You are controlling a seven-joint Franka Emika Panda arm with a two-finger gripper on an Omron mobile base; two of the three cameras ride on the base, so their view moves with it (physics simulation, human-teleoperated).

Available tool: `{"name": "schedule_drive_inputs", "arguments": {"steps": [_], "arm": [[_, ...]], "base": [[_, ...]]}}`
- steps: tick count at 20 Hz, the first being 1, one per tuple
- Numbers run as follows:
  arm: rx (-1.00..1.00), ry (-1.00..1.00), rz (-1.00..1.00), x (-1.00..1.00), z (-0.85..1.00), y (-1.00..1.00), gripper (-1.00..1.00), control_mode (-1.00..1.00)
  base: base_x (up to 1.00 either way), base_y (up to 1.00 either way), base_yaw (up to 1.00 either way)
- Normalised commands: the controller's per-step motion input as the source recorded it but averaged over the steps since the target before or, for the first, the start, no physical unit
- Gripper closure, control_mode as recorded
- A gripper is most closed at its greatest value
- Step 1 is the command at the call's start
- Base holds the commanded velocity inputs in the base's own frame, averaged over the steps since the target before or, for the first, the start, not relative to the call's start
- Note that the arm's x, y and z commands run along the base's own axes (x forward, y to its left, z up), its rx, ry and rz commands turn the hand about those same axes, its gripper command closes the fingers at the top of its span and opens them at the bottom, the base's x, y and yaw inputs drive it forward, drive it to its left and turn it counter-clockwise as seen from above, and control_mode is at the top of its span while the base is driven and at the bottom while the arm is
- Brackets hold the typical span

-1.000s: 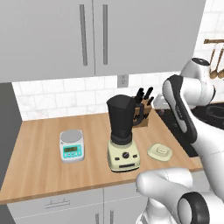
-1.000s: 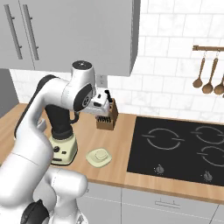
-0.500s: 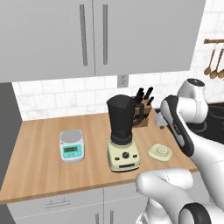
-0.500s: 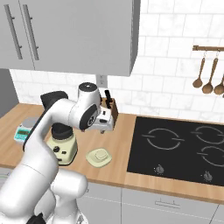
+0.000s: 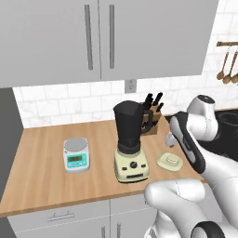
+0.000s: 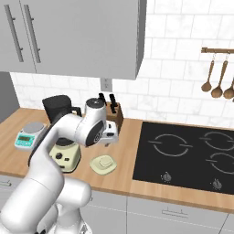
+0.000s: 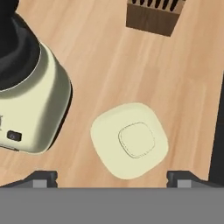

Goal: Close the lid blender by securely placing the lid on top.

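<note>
1. Lid (image 7: 130,140) lies flat on the tabletop (image 7: 105,70), knob side up, free of any grip. In the hand view it sits between the two dark fingertips (image 7: 41,177), a little above them, roughly centred in the gap.
2. Claw (image 5: 171,139) hangs over the lid, above it and not touching. Jaws stand wide apart, nothing between them.
3. In the left base view the lid (image 5: 169,161) is just right of the blender (image 5: 130,142), apart from its base. In the right base view the lid (image 6: 103,163) lies between the blender (image 6: 63,137) and the hob (image 6: 183,155), near the tabletop's front edge.
4. Blender jar stands upright on its base, mouth uncovered.
5. Lid: pale cream-yellow, thin rounded square, smooth matte face, raised rounded-square knob in the middle.
6. Blender: dark near-black tapered jar with side handle; cream-yellow rounded base with a black dial and buttons on the front.
7. Tabletop: light wood, visible grain running lengthwise.
8. Knife block (image 5: 152,122): wooden, black handles sticking up, behind the lid by the tiled wall.
9. Scale (image 5: 76,154): small white body, silver top, teal display, left of the blender and well apart from the lid.
</note>
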Motion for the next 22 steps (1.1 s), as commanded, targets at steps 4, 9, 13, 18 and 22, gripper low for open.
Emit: {"name": "schedule_drive_inputs", "arguments": {"steps": [4,9,13,18,22], "arm": [[-0.05,0.12,0.13,0.00,-0.35,0.00,-1.00,-1.00],[-0.05,0.20,0.11,0.03,-0.46,0.00,-1.00,-1.00],[-0.01,0.14,0.11,0.09,-0.40,-0.01,-1.00,-1.00],[0.00,0.04,0.10,0.08,-0.35,-0.01,-1.00,-1.00],[0.01,0.00,0.07,0.06,-0.13,-0.22,-1.00,-1.00]], "base": [[0.00,0.00,0.00],[0.00,0.00,0.00],[0.00,0.00,0.00],[0.00,0.00,0.00],[0.00,0.00,0.00]]}}
